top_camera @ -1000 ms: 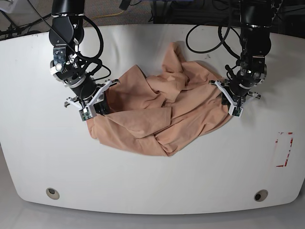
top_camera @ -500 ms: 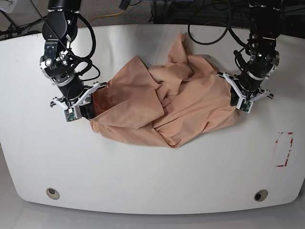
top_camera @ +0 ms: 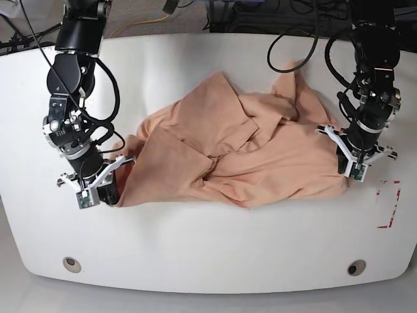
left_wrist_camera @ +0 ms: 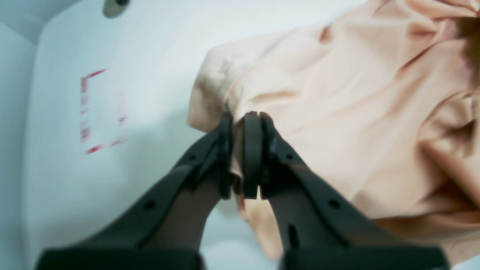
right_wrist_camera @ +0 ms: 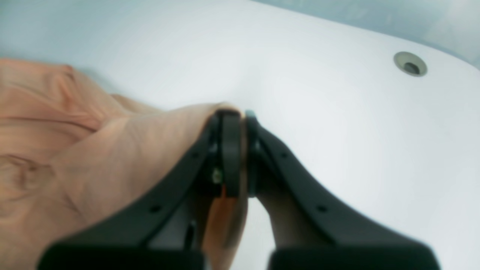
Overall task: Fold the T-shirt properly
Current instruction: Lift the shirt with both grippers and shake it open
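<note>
Both arms are working the spreading step — the T-shirt (top_camera: 234, 156) is being stretched out flat on the white table (top_camera: 208, 248) so that folding can begin. The left gripper (left_wrist_camera: 240, 150) is clamping an edge of the cloth, its jaws nearly together with only a thin layer of fabric between the pads; the rest of the garment is running away ahead of it and to one side in loose ridges. The right gripper (right_wrist_camera: 234, 150) is doing the same at the opposite end, its jaws pinched shut on a fold of the fabric, with the body of the shirt lying to one side of it and bare tabletop to the other.

In the base view the T-shirt is lying between the two grippers, pulled wide but not smooth: a flap is doubled over near the right gripper (top_camera: 104, 189), and a bunched part is sitting up behind the left gripper (top_camera: 355, 166), toward the far edge of the table. A red marking (left_wrist_camera: 99, 112) on the table is lying just outside the left gripper.

By my judgement the folding proper is not yet begun. The next move is calling for even tension from both ends — pulling apart without dragging the cloth off centre — and then for laying the doubled flap flat before letting go.
</note>
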